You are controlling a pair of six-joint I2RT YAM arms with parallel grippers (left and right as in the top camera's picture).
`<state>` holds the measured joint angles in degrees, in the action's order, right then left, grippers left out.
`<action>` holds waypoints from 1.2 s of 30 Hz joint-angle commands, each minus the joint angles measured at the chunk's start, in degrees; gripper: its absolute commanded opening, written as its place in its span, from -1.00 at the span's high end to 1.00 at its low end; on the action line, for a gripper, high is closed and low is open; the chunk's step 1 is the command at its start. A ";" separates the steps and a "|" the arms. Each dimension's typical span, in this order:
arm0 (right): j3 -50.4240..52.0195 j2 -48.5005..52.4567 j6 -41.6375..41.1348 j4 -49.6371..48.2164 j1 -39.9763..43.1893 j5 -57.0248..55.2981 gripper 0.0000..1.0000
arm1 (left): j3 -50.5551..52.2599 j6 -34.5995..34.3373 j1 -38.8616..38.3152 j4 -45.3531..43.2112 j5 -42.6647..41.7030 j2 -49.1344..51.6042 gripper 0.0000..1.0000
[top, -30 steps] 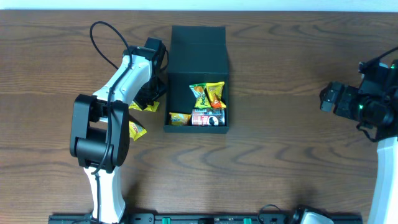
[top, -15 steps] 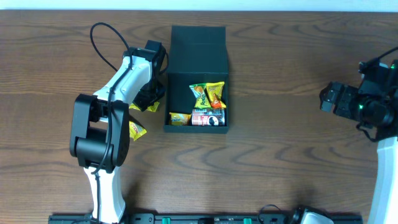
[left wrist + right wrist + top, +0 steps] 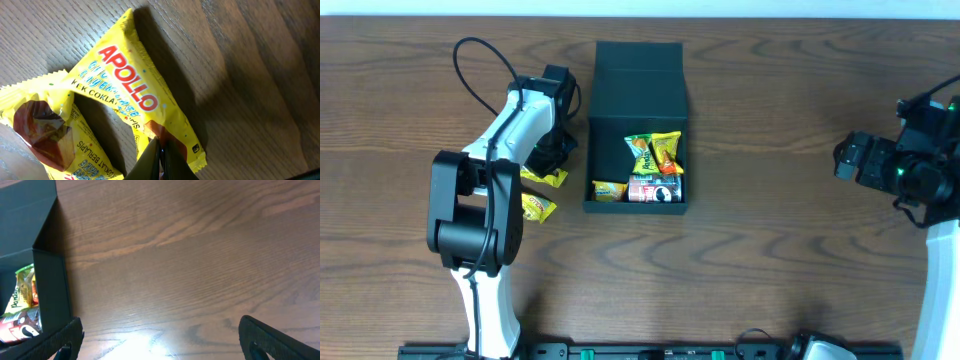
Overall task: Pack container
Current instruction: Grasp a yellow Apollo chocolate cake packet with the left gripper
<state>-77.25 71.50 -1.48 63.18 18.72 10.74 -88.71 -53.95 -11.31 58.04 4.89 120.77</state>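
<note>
The container [image 3: 610,143], a dark green-black box with its flap lid [image 3: 639,75] folded back, sits at the table's middle and holds several snack packets [image 3: 655,152] and a small red can [image 3: 655,190]. Left of it my left gripper [image 3: 549,162] points down over two yellow packets. In the left wrist view my left gripper [image 3: 161,150] is shut, pinching the lower end of a yellow Apollo cake packet [image 3: 130,95]; a second yellow packet [image 3: 60,137] lies beside it. My right gripper [image 3: 160,340] hangs open over bare wood, far right of the box [image 3: 47,275].
The second yellow packet [image 3: 537,207] lies on the wood just left of the box's front corner. The left arm's black cable [image 3: 470,60] loops over the table at the back left. The right arm [image 3: 910,165] stays near the right edge.
My left gripper's jaws have closed on the yellow packet, and the left arm has shifted slightly to the left with the packets. The right arm has not moved.
</note>
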 commanded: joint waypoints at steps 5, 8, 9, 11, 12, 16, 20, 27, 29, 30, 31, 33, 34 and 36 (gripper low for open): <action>-0.31 -0.13 -0.13 -0.39 0.48 0.63 -0.98 | -0.57 5.03 0.15 1.33 1.79 0.70 0.88; -0.31 -0.13 -0.13 -0.76 0.50 -0.87 -0.99 | -3.13 7.67 0.11 4.02 3.93 -0.35 0.89; -0.31 -0.13 -0.13 -0.85 0.50 -1.57 -0.99 | -4.28 8.68 -0.07 5.05 5.29 -1.01 0.88; -0.31 -0.13 -0.13 -1.03 0.50 -1.90 -0.98 | -6.27 10.82 -0.66 6.12 7.85 -2.84 0.89; -0.31 -0.13 -0.13 -1.14 0.50 -1.90 -0.98 | -7.34 12.33 -1.16 6.12 9.14 -4.26 0.88; -0.31 -0.13 -0.11 -1.33 0.50 -1.92 -0.99 | -9.33 21.55 -4.02 2.23 10.95 -10.23 0.88; -0.31 -0.13 0.33 -1.27 0.50 -1.95 -0.99 | -9.33 33.64 -9.90 -3.10 11.23 -15.50 0.88; -0.31 -0.13 0.50 -0.33 0.50 -1.92 -0.99 | -9.22 21.94 -12.90 1.01 18.71 -14.71 0.03; -0.31 -0.13 0.48 -0.11 0.48 -1.92 -0.98 | -9.09 18.71 -10.19 1.99 13.40 -13.14 -0.35; -0.31 -0.13 0.48 -0.11 0.48 -1.92 -0.99 | -8.94 18.27 -8.59 2.10 9.55 -12.24 -0.32; -0.31 -0.13 0.48 -0.11 0.48 -1.92 -0.99 | -8.83 17.05 -6.71 2.38 5.51 -11.19 -0.32; -0.31 -0.13 0.48 -0.11 0.48 -1.90 -0.99 | -8.83 14.56 -3.93 3.04 0.87 -9.20 -0.31; -0.31 -0.13 0.48 -0.09 0.48 -1.90 -0.98 | -8.83 13.94 -2.82 3.10 -0.13 -8.20 -0.30; -0.31 -0.13 0.48 -0.11 0.48 -1.90 -0.99 | -8.83 12.98 -0.94 3.04 -1.60 -5.75 -0.31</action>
<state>-77.25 71.50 -1.45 63.00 18.72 9.17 -98.10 -36.88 -14.15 60.66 9.13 112.09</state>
